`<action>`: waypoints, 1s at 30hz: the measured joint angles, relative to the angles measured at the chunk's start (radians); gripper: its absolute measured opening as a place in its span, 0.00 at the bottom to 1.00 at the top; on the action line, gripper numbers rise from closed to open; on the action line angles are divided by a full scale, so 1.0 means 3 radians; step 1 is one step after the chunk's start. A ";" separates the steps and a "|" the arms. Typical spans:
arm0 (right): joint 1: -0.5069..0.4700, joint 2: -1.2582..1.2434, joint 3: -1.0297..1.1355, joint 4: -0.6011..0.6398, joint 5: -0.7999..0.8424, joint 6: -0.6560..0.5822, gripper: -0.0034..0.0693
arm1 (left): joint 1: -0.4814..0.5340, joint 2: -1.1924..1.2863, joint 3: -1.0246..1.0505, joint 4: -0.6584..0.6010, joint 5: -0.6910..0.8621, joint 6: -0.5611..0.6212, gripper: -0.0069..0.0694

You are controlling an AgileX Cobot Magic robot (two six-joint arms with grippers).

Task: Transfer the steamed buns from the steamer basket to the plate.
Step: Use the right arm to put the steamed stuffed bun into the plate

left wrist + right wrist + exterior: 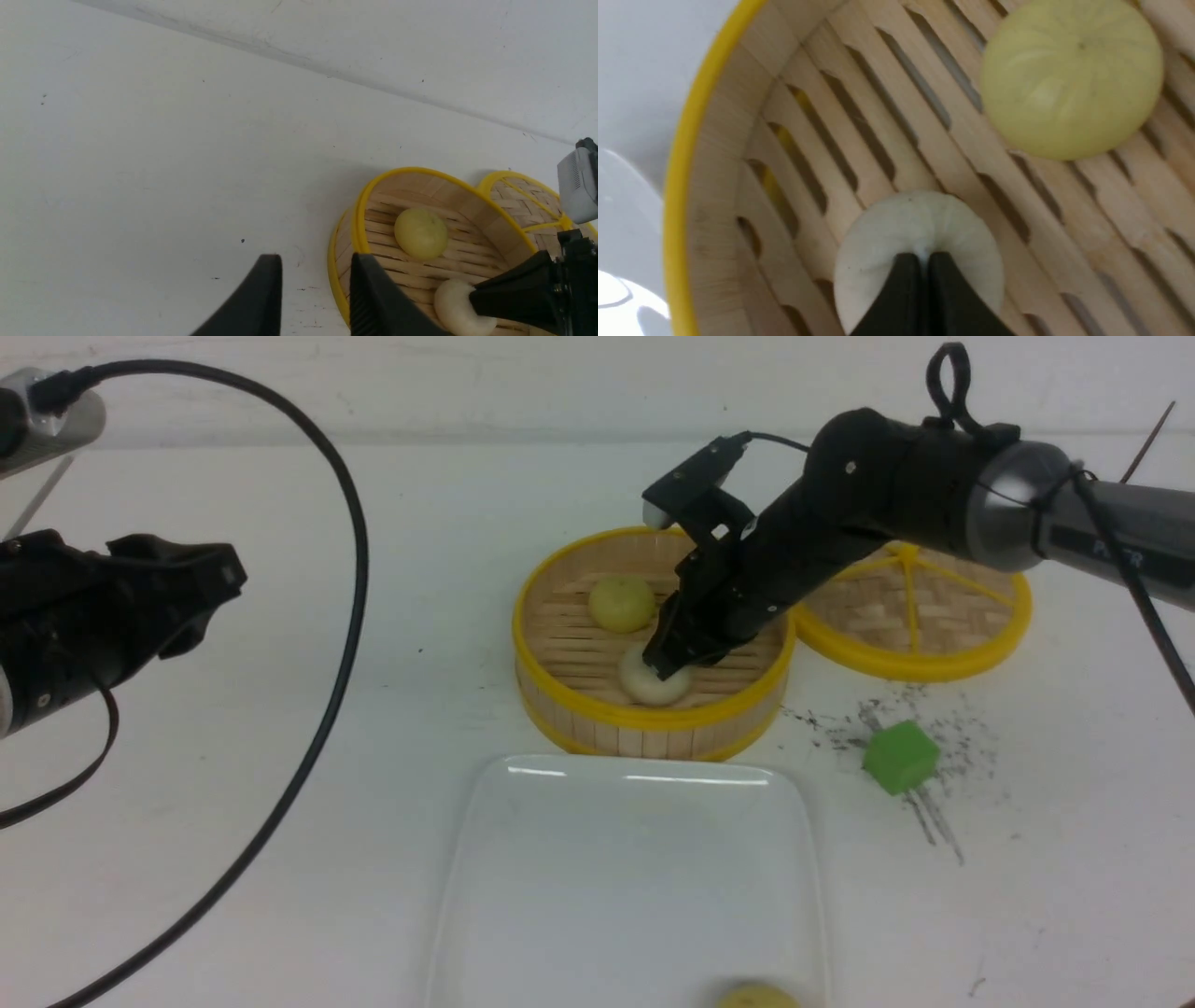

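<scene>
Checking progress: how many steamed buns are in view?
3. In the bamboo steamer basket: a pale yellow round bun and an off-white bun pinched by the right gripper. A third yellow bun lies on the white rectangular plate.

Bottom edge of your front view: a blurred yellow bun (758, 997), cut off. Centre: the right gripper (668, 666) hides part of the off-white bun (647, 687).

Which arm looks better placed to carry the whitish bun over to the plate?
Right. The right gripper pinches the off-white bun inside the steamer basket; the left gripper hangs open off to the side, holding nothing.
</scene>
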 joint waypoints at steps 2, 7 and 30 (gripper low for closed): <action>0.0000 0.0000 0.0000 -0.0080 -0.0018 -0.0004 0.06 | 0.0000 0.0000 0.0000 0.0000 0.0000 0.0000 0.41; 0.0000 -0.0061 -0.0003 -0.0177 -0.0033 -0.0003 0.06 | 0.0000 0.0000 0.0000 0.0000 0.0000 0.0000 0.41; 0.0000 -0.1366 0.0007 -0.0476 0.1711 0.0492 0.06 | 0.0000 0.0000 0.0000 0.0000 0.0012 0.0000 0.41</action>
